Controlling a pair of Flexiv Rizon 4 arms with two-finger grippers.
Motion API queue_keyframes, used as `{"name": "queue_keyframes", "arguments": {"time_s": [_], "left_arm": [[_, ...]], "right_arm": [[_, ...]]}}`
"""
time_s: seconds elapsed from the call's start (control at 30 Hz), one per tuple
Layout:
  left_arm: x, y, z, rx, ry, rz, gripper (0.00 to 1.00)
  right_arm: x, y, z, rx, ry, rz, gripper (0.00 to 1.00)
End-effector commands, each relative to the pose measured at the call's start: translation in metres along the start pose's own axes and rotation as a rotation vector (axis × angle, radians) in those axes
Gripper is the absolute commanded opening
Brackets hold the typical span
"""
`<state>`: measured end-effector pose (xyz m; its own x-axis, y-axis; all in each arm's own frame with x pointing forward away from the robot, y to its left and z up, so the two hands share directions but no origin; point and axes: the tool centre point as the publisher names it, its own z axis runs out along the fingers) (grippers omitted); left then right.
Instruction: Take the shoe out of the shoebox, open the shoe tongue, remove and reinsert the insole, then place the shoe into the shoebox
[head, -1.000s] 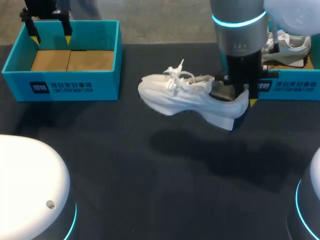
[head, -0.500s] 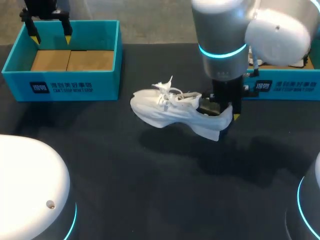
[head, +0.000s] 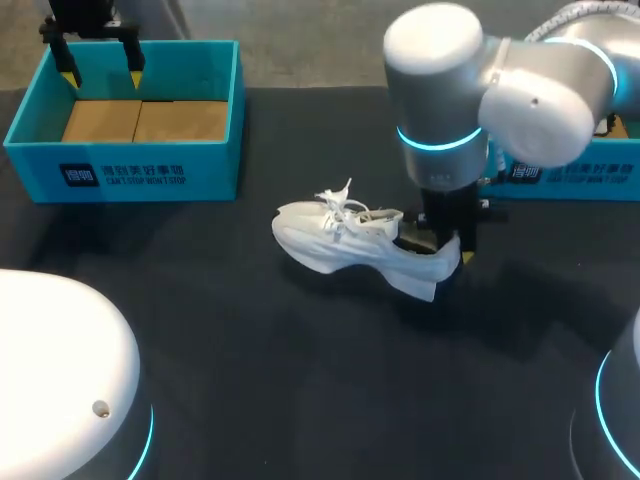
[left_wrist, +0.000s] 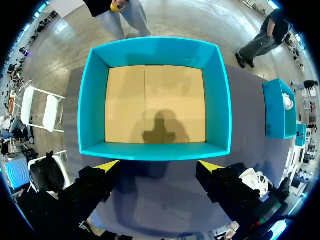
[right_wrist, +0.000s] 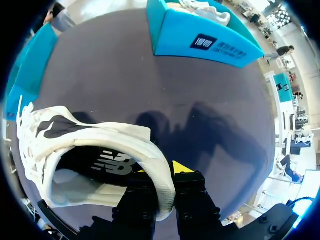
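While the right hand (head: 446, 250) pinches its heel, the shoe (head: 340, 240) extends leftward.

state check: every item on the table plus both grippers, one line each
white shoe: out of the box, upright, heel clamped by right gripper.
right gripper: shut on the white shoe's heel collar.
left gripper: open, holding nothing, above left shoebox.
left shoebox: open top, bare cardboard floor showing.
right shoebox: open top, second white shoe inside.
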<state>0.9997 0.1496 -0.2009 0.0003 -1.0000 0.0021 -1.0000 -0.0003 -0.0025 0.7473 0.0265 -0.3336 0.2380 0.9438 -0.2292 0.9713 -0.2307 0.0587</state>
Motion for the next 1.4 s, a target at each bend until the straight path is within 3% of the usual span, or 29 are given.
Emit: {"name": "queue_keyframes", "arguments": {"time_s": [0.03, 0.33, 0.67, 0.83, 0.93, 1.0, 1.03, 1.4], "left_arm": [[0.0, 0.0, 0.0, -0.001, -0.001, 0.0, 1.0], [0.0, 0.0, 0.0, -0.001, -0.001, 0.0, 1.0], [0.0, 0.0, 0.0, -0.001, -0.001, 0.0, 1.0], [0.0, 0.0, 0.0, -0.001, -0.001, 0.0, 1.0], [0.0, 0.0, 0.0, -0.001, -0.001, 0.0, 1.0], [0.0, 0.0, 0.0, -0.001, -0.001, 0.0, 1.0], [0.0, 0.0, 0.0, -0.001, -0.001, 0.0, 1.0], [0.0, 0.0, 0.0, -0.001, -0.001, 0.0, 1.0]], "right_arm": [[0.012, 0.002, 0.017, 0.002, -0.007, -0.003, 0.0], [0.02, 0.002, 0.037, 0.021, -0.047, 0.05, 0.0], [0.019, 0.002, 0.04, 0.028, -0.055, 0.071, 0.0], [0.018, 0.001, 0.037, 0.028, -0.054, 0.072, 0.33], [0.016, 0.0, 0.032, 0.028, -0.053, 0.074, 0.44], [0.014, -0.001, 0.027, 0.025, -0.05, 0.077, 0.74], [0.013, -0.002, 0.022, 0.018, -0.046, 0.079, 1.0], [0.004, -0.009, -0.025, -0.05, 0.038, 0.017, 1.0]]}}
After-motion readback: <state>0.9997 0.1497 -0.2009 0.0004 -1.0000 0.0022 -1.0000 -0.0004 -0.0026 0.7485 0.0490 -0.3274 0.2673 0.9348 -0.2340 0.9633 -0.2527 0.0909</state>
